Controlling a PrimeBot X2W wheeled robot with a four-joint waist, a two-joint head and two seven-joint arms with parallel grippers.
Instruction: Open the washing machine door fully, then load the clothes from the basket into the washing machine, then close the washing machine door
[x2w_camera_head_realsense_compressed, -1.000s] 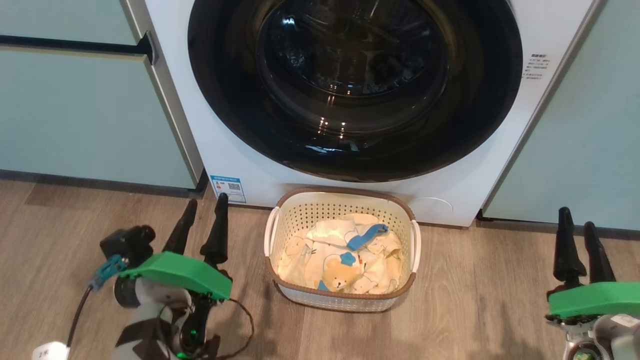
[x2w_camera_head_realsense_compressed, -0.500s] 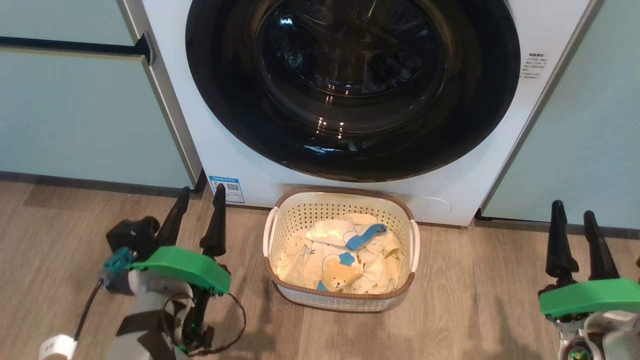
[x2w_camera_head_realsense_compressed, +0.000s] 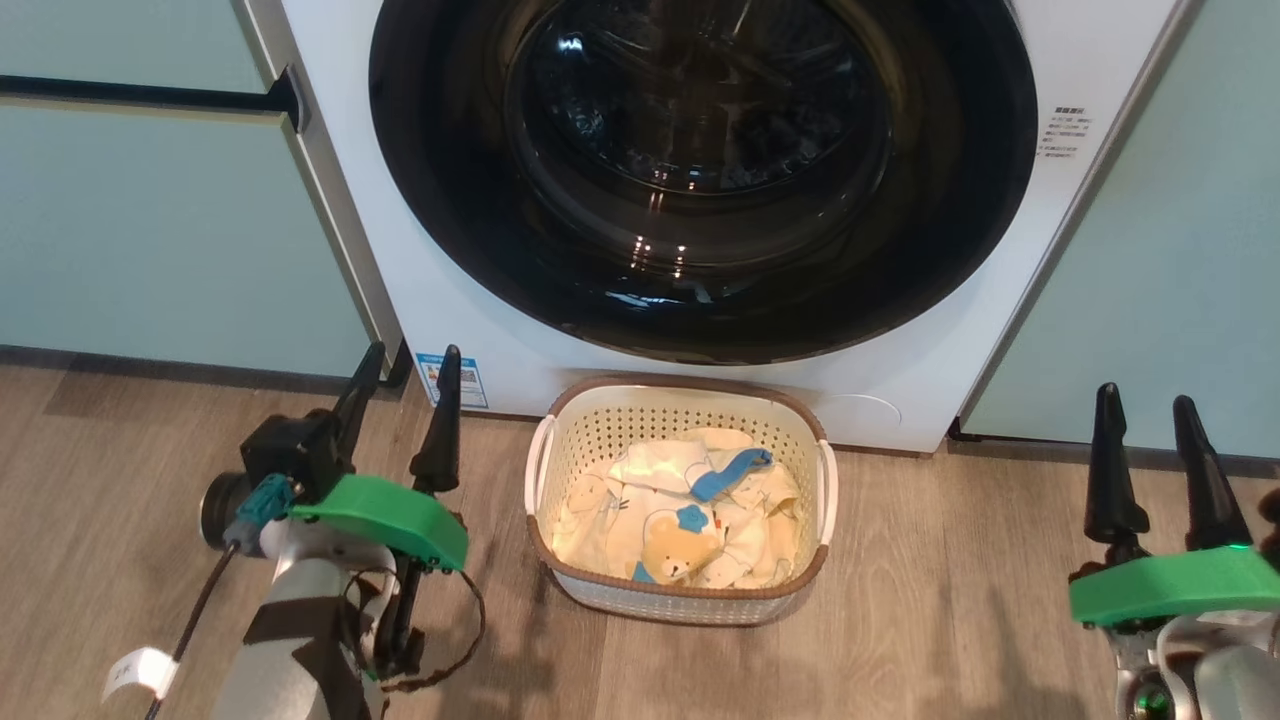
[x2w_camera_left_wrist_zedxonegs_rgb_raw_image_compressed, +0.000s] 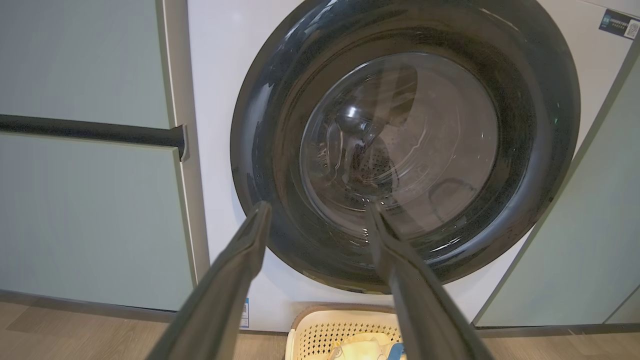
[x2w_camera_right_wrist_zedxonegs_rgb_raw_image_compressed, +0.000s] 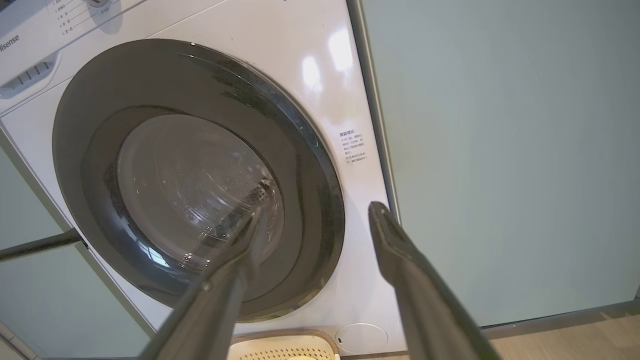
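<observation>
Spread wide and empty, the left gripper (x2w_camera_head_realsense_compressed: 412, 350) hovers over the left part of the grey-brown wood-look floor (x2w_camera_head_realsense_compressed: 950, 600). Its 2 long dark fingers point toward the lower left corner of the big white front-loading washing machine (x2w_camera_head_realsense_compressed: 950, 340), and the tips are near the small blue sticker (x2w_camera_head_realsense_compressed: 452, 378) low on the machine's front. The right gripper (x2w_camera_head_realsense_compressed: 1144, 394) hangs over the floor's right side, its 2 fingers also parted with nothing between them. Its tips show against the flat pale green cabinet (x2w_camera_head_realsense_compressed: 1180, 250) on the right. A bright green plastic cover (x2w_camera_head_realsense_compressed: 385, 515) sits behind each pair of fingers.

The large round glossy black washing machine door (x2w_camera_head_realsense_compressed: 700, 160), with a bulging clear glass bowl in its centre, is closed and lies flush in the machine's front. In the left wrist view the left gripper (x2w_camera_left_wrist_zedxonegs_rgb_raw_image_compressed: 317, 206) frames the door's lower part, with 1 tip at the black ring's lower left edge and the other over the glass. In the right wrist view the right gripper (x2w_camera_right_wrist_zedxonegs_rgb_raw_image_compressed: 317, 207) has 1 finger across the glass bowl. The other tip is over the white panel just right of the door, below a small printed label (x2w_camera_right_wrist_zedxonegs_rgb_raw_image_compressed: 354, 146).

The small rounded-rectangular cream plastic basket (x2w_camera_head_realsense_compressed: 680, 420), with perforated sides, a brown rim and white handles, stands at the floor's back edge, directly below the door. It is right against the machine's base, though contact cannot be told. It sits between the 2 grippers, nearer the left one. The clothes (x2w_camera_head_realsense_compressed: 680, 500), pale yellow and cream garments with a teddy-bear print and bright blue trim, lie crumpled inside it and cover its bottom.
</observation>
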